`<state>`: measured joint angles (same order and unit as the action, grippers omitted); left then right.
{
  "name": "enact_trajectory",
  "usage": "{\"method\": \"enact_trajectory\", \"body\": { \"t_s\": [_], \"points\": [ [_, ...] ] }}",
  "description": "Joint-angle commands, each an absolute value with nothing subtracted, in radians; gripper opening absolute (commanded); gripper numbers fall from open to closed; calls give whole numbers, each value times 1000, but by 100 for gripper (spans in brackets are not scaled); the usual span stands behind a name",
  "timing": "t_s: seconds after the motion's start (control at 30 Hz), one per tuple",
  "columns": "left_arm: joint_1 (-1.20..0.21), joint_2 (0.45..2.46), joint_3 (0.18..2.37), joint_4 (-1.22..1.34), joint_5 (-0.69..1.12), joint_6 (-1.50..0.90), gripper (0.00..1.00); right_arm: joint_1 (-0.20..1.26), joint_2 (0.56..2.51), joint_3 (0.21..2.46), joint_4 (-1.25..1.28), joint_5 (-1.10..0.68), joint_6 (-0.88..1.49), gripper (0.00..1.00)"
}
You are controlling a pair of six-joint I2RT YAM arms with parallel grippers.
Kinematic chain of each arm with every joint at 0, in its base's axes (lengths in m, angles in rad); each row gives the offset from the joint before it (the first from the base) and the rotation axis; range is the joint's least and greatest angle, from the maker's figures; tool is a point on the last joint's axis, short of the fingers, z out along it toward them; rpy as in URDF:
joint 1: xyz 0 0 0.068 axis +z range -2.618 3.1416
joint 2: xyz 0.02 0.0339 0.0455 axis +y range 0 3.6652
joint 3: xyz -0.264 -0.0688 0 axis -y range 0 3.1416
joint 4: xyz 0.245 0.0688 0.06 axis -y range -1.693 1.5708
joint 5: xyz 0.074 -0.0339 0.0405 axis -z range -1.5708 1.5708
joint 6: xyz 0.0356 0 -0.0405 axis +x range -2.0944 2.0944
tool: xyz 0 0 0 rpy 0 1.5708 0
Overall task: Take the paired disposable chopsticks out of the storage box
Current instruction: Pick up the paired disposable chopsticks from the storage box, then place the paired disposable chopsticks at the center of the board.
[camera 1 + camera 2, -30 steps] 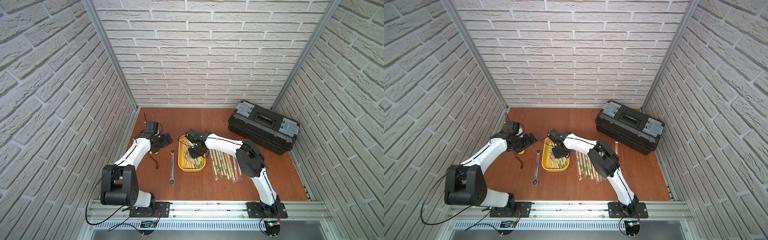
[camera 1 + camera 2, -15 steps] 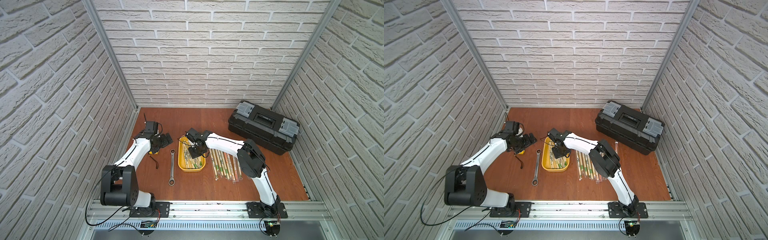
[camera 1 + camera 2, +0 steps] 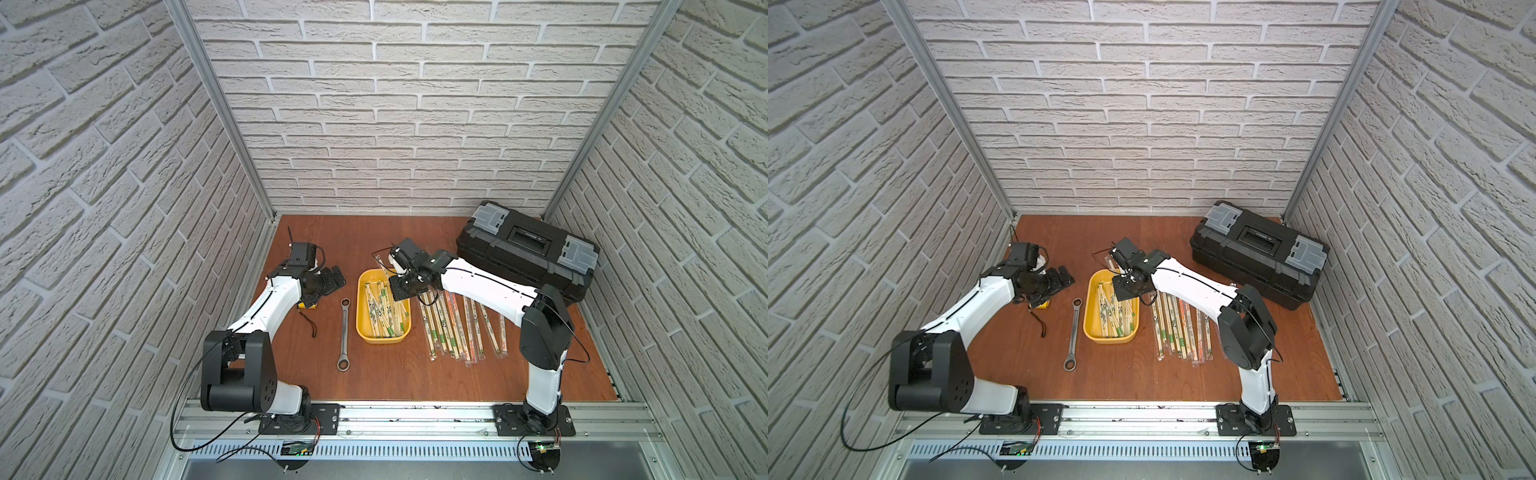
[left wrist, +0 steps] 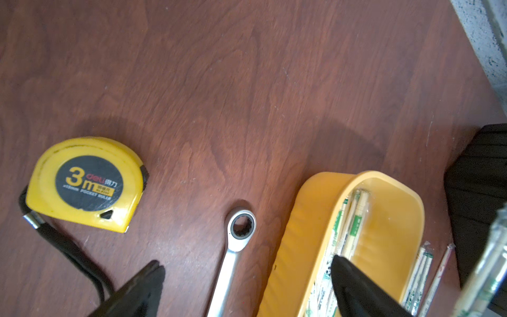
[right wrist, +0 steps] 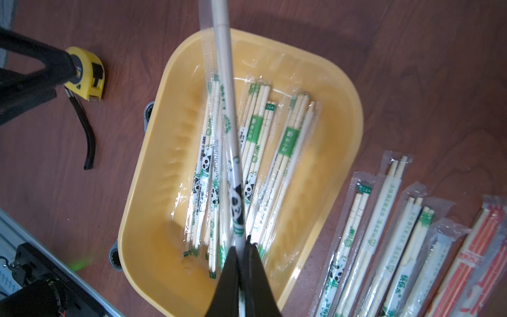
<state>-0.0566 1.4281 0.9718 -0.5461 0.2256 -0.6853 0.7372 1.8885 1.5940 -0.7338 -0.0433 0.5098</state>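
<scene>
The yellow storage box (image 3: 363,332) (image 5: 153,219) lies mid-table with several sleeved chopstick pairs (image 3: 384,309) (image 5: 285,137) inside. My right gripper (image 3: 401,286) (image 5: 241,245) hovers over the box's far end, shut on one pair with green and panda print (image 5: 226,82). That pair is tilted, its free end pointing up and toward the back wall (image 3: 381,266). Several more pairs (image 3: 457,328) (image 5: 384,233) lie in a row on the table right of the box. My left gripper (image 3: 332,278) (image 4: 247,264) is open and empty, left of the box.
A silver wrench (image 3: 344,332) (image 4: 236,247) lies just left of the box. A yellow tape measure (image 4: 82,184) (image 3: 307,305) sits under the left arm. A black toolbox (image 3: 528,249) stands at the back right. Brick walls close in three sides.
The right gripper's jaws have closed on the chopstick pair over the box. The right gripper has also risen, while the left arm has hardly moved.
</scene>
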Motion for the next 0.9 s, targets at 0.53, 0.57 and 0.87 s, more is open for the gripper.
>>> {"method": "enact_trajectory", "body": {
  "t_s": [0.53,0.57,0.87],
  "points": [
    [-60,1408,977,-533,233,-695,98,717,1712,1183,-576,-27,684,3],
    [-61,1408,977,-533,232,-697,98,721,1727,1185,-575,-30,685,3],
    [-65,1401,970,-534,229,-696,98,741,1787,1196,-569,-50,693,20]
  ]
}}
